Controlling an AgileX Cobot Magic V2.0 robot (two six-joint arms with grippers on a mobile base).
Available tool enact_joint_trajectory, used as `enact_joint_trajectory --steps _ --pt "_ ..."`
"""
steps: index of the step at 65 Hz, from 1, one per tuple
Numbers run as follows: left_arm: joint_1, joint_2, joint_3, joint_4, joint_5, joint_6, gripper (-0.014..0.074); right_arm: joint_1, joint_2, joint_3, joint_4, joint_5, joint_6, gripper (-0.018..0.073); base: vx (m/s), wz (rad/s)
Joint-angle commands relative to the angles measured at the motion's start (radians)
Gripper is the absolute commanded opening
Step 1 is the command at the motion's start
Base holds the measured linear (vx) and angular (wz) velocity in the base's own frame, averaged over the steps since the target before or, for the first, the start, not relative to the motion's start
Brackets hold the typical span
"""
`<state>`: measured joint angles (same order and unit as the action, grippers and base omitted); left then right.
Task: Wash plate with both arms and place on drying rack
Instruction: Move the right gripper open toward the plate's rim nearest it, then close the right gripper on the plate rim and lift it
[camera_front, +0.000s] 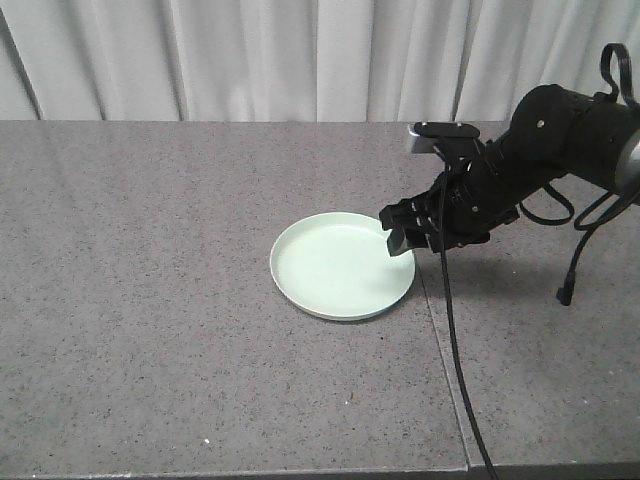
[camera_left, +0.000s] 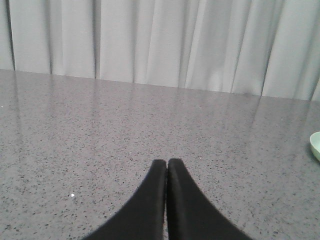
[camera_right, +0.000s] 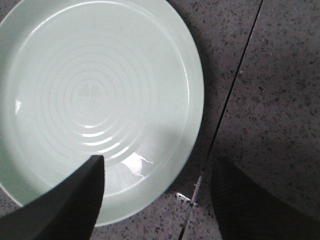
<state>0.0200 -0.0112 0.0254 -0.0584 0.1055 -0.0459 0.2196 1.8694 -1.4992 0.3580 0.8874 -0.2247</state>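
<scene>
The plate (camera_front: 342, 266) lies on the counter (camera_front: 150, 300), just left of its seam (camera_front: 441, 340) — the right gripper (camera_right: 159, 162) straddles the plate's right rim; the curtain (camera_front: 300, 60) hangs beyond the far edge.

Left side: open counter (camera_front: 140, 300) from the plate (camera_front: 335, 270) to the left edge; my left gripper (camera_left: 167, 164), jaws together, faces bare stone
Back edge: a curtain (camera_front: 300, 60) closes it off
Plate's right rim: my right gripper (camera_front: 400, 235) straddles it, spread wide; one finger over the plate, one over the counter beyond the seam (camera_right: 235, 80)
Front right: a black cable (camera_front: 455, 360) hangs from my right arm to the front edge; I count it part of the arm, not an obstacle
</scene>
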Motion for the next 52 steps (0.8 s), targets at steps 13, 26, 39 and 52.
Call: enact_joint_trajectory --steps 13,26,39,52 --pt "-0.002 -0.013 -0.03 -0.002 -0.077 -0.004 -0.0006 -0.001 0.013 -0.033 0.057 -0.092 -0.013 0.0421 0.0 0.0" --pt "-0.002 -0.013 -0.03 -0.002 -0.077 -0.004 -0.0006 -0.001 0.047 -0.033 0.058 -0.099 -0.013 0.0381 0.0 0.0" --pt "-0.002 -0.013 -0.03 -0.002 -0.077 -0.004 -0.0006 -0.001 0.072 -0.032 0.058 -0.101 -0.013 0.031 0.0 0.0" --pt "-0.002 -0.013 -0.03 -0.002 -0.077 -0.004 -0.0006 -0.001 0.084 -0.032 0.059 -0.1 -0.012 0.0184 0.0 0.0"
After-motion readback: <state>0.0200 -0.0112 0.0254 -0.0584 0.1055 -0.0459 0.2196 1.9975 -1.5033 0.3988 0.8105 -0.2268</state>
